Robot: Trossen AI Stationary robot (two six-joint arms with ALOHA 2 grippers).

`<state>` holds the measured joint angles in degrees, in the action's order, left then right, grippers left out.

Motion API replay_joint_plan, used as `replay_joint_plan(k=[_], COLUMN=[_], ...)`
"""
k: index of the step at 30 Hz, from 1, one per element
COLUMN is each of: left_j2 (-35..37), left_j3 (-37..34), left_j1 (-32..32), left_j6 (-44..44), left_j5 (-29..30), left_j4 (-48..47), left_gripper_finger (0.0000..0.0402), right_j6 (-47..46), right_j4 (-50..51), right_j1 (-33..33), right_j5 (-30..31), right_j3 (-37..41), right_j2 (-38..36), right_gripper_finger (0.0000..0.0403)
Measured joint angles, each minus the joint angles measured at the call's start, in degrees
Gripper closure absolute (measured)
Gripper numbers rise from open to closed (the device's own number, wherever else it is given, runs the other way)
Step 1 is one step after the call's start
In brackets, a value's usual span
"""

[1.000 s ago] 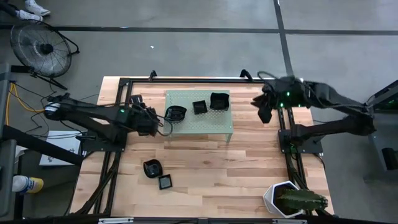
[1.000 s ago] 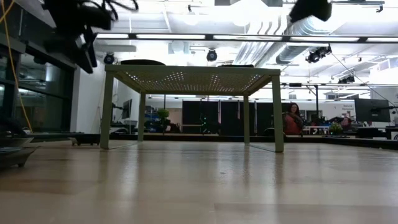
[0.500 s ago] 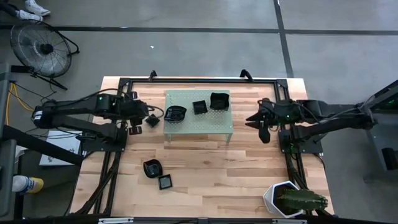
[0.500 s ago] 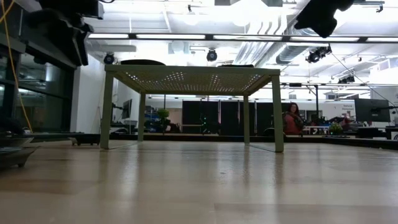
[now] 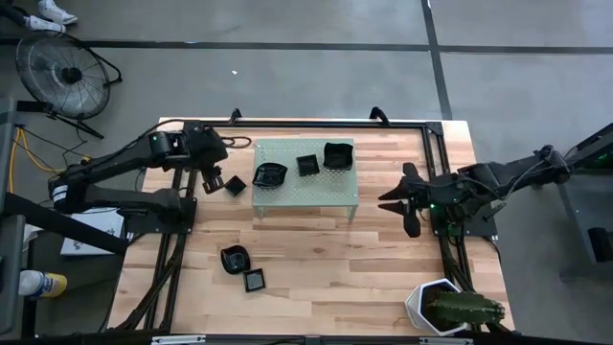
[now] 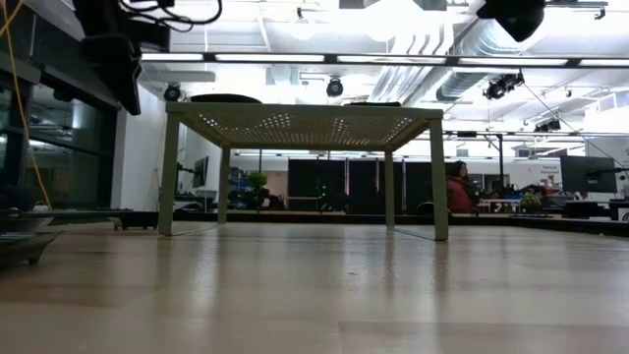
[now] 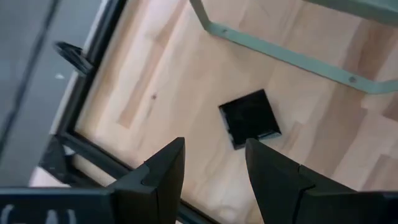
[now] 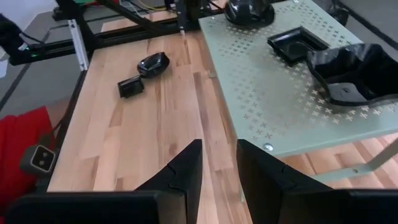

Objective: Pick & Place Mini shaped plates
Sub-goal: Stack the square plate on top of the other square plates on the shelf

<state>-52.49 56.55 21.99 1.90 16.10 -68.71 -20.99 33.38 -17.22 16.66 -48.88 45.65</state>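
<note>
A small glossy black square dish [image 7: 250, 117] lies on the wooden desk [image 5: 316, 259] just beyond the left gripper's [image 7: 212, 163] spread, empty fingers [image 7: 163, 168].

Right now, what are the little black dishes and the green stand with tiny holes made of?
The black dishes look like glossy plastic, maybe glazed ceramic: light glints off their raised rims. The pale green stand looks like painted sheet metal: thin, flat, and punched with rows of small cross-shaped holes. The table under them is wood, with plank seams and grain showing.
</note>
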Motion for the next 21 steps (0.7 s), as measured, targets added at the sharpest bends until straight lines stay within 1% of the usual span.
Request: replay_joint_plan(k=[5,9,12,15,19,21], left_j2=[-2.29,-5.33,-8.15,-10.85,-14.21,-16.00], left_j3=[0.00,0.00,0.00,0.00,0.00,0.00], left_j1=[7.58,14.70,19.85,24.19,28.45,29.85], left_j6=[1.45,6.45,10.70,13.14,17.32,18.70], left_j5=[-6.98,-12.37,-15.72,-18.24,-24.63,-26.64], left_j4=[0.07,0.25,0.78,2.12,4.11,4.68], left_gripper_finger=[0.0237,0.0237,0.0237,0.0237,0.0237,0.0237], right_j6=[0.00,0.00,0.00,0.00,0.00,0.00], right_j4=[-1.04,-1.35,-1.40,-1.53,-1.54,-1.54], right_j1=[-3.38,-5.49,-6.53,-7.28,-7.34,-7.34], right_j5=[2.77,5.14,5.34,5.45,5.49,5.52], right_j3=[0.00,0.00,0.00,0.02,0.02,0.02], right_j2=[0.12,0.44,0.78,0.92,0.90,0.90], right_gripper_finger=[0.0309,0.0309,0.0308,0.0309,0.0309,0.0308])
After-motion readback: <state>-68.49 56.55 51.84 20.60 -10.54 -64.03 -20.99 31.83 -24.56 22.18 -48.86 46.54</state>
